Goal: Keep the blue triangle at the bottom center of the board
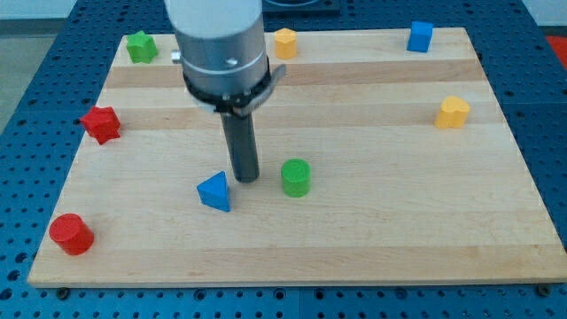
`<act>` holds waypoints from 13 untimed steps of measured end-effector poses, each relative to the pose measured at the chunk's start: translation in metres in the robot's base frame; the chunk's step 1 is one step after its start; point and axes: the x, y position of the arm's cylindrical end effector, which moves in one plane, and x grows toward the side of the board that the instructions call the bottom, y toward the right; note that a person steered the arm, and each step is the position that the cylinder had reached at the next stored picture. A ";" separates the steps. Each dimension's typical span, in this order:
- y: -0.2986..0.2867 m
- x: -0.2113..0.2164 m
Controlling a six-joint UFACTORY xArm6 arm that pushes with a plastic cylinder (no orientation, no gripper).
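The blue triangle (pixel 214 191) lies on the wooden board (pixel 372 230), a little left of centre and in the lower half. My tip (pixel 245 180) stands on the board just to the right of the triangle and slightly above it, with a small gap between them. A green cylinder (pixel 295 177) stands close to the right of my tip. The rod rises to the grey arm body (pixel 220 44) at the view's top.
A red star block (pixel 101 123) sits at the left edge. A red cylinder (pixel 71 234) is at the bottom left. A green star block (pixel 140 46), an orange block (pixel 284 42) and a blue cube (pixel 420 36) line the top. A yellow block (pixel 453 112) is at the right.
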 end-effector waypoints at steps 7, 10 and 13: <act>-0.042 0.034; -0.040 0.063; 0.041 0.088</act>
